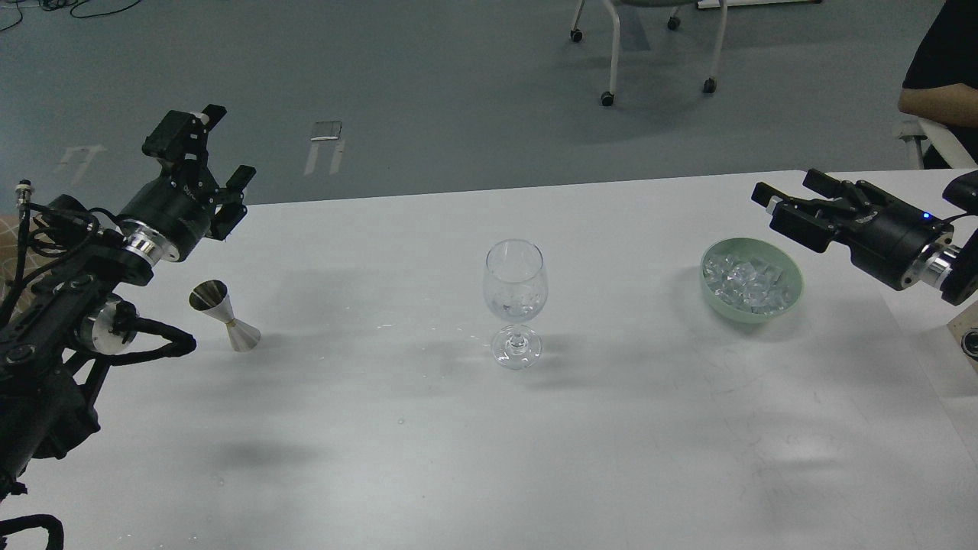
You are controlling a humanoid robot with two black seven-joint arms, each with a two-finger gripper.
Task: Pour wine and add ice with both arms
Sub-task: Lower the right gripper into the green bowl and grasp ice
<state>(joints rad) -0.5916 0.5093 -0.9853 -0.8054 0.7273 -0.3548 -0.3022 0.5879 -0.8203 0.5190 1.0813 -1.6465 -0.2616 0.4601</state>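
A clear wine glass (pixel 516 284) stands upright at the table's middle, with glints low in its bowl; I cannot tell liquid from cubes there. The ice (pixel 747 283), several small clear cubes, lies in a pale green bowl (pixel 793 292) to the right. A silver jigger (pixel 226 315) stands at the left. My left gripper (pixel 219 151) is open and empty, raised behind and above the jigger. My right gripper (pixel 789 189) is open and empty, pointing left, just right of and above the bowl's far rim.
The white table (pixel 458 458) has small wet spots (pixel 397 326) left of the glass. Beyond its far edge stand a wheeled chair (pixel 611 46) and, at top right, a seated person's arm (pixel 936 103). A wooden piece (pixel 964 330) lies at the right edge.
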